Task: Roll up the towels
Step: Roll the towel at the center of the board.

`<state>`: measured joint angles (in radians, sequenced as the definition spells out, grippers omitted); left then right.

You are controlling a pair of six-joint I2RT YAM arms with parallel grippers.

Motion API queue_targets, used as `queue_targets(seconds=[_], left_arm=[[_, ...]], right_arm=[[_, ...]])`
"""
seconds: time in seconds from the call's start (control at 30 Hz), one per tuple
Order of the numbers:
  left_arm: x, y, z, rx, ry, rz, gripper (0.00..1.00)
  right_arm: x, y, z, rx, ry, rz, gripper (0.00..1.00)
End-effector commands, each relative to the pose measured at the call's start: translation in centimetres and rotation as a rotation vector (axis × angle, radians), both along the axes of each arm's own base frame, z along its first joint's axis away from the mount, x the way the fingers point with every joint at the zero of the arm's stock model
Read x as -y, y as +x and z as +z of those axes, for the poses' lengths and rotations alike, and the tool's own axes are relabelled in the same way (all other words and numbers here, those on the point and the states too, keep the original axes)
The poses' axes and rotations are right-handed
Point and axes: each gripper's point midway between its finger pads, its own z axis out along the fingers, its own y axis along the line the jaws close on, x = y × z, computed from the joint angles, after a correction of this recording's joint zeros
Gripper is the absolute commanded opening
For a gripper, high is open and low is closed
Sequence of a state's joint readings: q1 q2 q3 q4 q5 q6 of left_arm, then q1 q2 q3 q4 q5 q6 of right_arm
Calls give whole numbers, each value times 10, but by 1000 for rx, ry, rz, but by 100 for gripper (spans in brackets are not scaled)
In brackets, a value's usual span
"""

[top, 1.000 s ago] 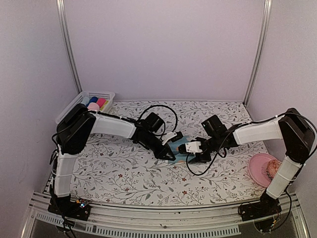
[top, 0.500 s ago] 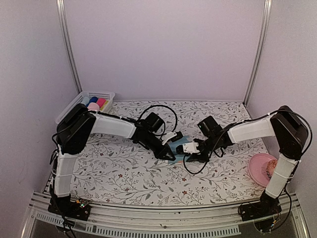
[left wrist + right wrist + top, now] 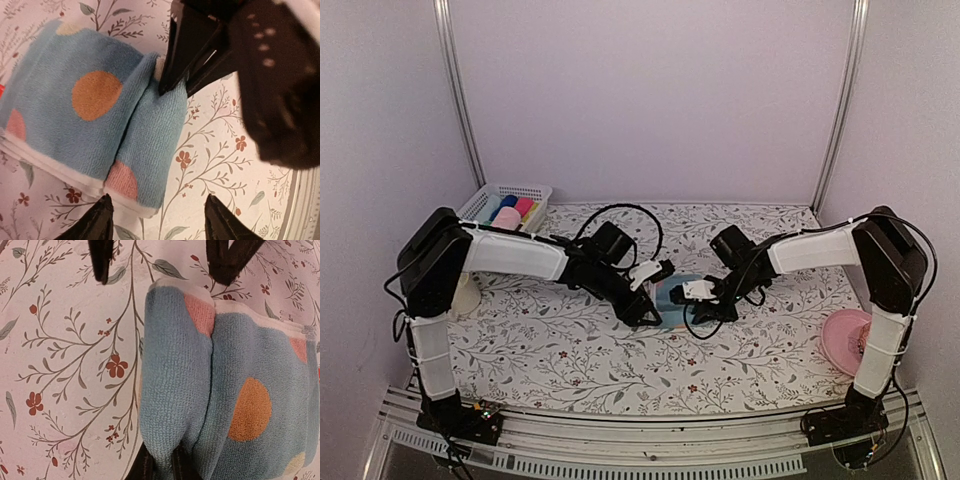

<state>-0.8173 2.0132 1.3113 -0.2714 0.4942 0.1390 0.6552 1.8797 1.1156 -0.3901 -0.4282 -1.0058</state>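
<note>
Left gripper (image 3: 159,222) spread wide, nothing held, right gripper (image 3: 160,464) pinched shut on the blue towel (image 3: 125,135), flat flowery table (image 3: 550,350) under both, fuzzy towel laid mid-table, one edge rolled up, round orange dot (image 3: 96,95) on it.

The top camera looks down on the whole table (image 3: 570,350). Both wrist cameras face one blue towel (image 3: 150,135) closely, from opposite sides.

My left claw (image 3: 157,205) hangs with fingers spread. Just ahead of it the blue towel (image 3: 85,110), partly rolled, lies on the floral tablecloth (image 3: 225,150). The right gripper (image 3: 176,90) pinches the roll's far end.
</note>
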Motion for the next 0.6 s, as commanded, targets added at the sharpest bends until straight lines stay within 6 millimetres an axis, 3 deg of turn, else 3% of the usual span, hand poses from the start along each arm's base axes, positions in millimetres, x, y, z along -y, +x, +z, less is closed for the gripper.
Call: queue_targets(seconds=[0.0,0.33,0.57], left_arm=[[-1,2,29,225,-15,0,63],[14,-36,30,560,-41,-142,65],[26,-55,23,731,-15,-220,66]], right_arm=[[9,-25,-10,-230,-19,5,5],[12,-37,-2,-592,-6,-9,6],[14,-43,-1,-699,-9,-3,6]])
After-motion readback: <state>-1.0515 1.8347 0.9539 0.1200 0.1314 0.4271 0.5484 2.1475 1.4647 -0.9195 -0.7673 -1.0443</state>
